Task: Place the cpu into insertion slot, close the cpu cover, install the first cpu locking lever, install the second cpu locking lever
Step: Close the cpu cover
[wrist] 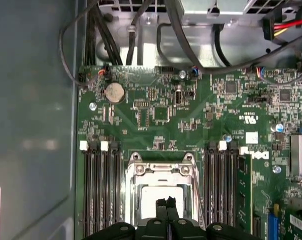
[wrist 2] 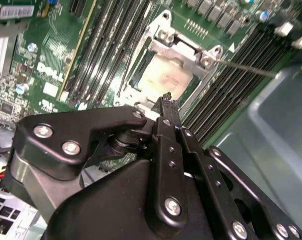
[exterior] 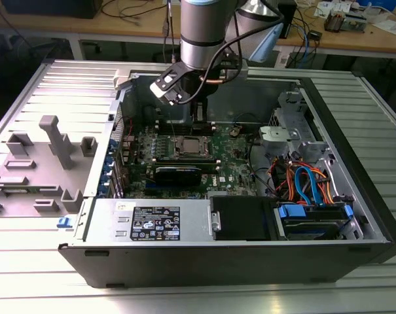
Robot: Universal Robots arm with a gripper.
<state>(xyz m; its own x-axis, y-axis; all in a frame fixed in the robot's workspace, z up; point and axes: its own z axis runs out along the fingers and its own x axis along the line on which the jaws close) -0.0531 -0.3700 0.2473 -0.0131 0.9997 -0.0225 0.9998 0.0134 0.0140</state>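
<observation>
**Shut fingers poised over the seated chip**

Exterior view: deep inside the open grey metal computer case [exterior: 355,163], a black gripper [exterior: 199,120] at the end of the silver-banded arm. Near it, on the green motherboard [exterior: 234,173], the small flat square cpu [exterior: 187,148] with its dull silver-grey top, lying level.

Second wrist view: gripper [wrist 2: 165,101] shut, fingers pressed flat together, nothing held. Tip directly over the near edge of the cpu [wrist 2: 160,75]; held a little way above, not touching. Framing the chip, the thin silver metal cpu cover [wrist 2: 188,50], down flat, with the chip showing through its square cut-out. From one corner, a thin metal rod [wrist 2: 245,67] reaching across the long black memory slots [wrist 2: 225,95].

First wrist view: same closed gripper [wrist: 166,201], over the cpu [wrist: 153,196], inside the cpu cover [wrist: 160,170].
</observation>
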